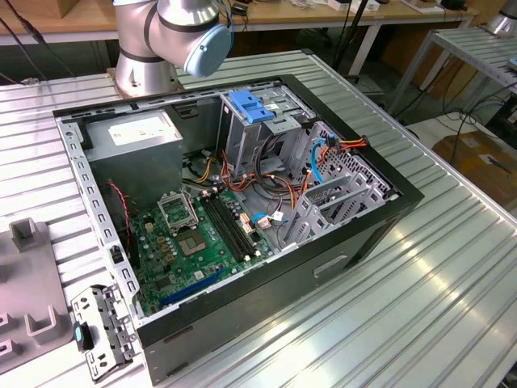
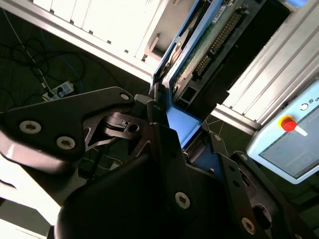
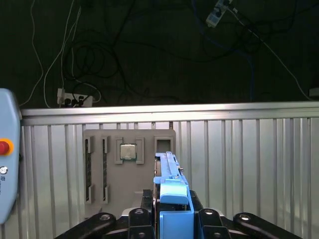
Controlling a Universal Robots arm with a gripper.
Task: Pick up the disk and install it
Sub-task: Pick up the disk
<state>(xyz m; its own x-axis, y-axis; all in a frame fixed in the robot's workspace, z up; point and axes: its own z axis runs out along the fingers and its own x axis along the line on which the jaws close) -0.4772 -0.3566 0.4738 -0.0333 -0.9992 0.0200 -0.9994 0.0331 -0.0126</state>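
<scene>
Ribbed aluminium tabling (image 3: 249, 149) is seen beyond the gripper (image 3: 172, 215), whose jaws are closed on the disk (image 3: 167, 172), held edge-on by its blue carrier rails (image 2: 182, 124). It is judged stiff, fairly heavy and shock-sensitive; the rails, not the exposed circuit board (image 2: 212, 37), are best gripped.

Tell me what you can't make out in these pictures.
Disk faces: edge-on in the first wrist view, so neither can be read.
Disk ends: in the second wrist view the pincer covers the near one, and the picture's edge cuts off the far one.
Arm: cut off above its base by the exterior view's upper edge.
Case floor beside the cage: hidden by cables in the exterior view.
</scene>
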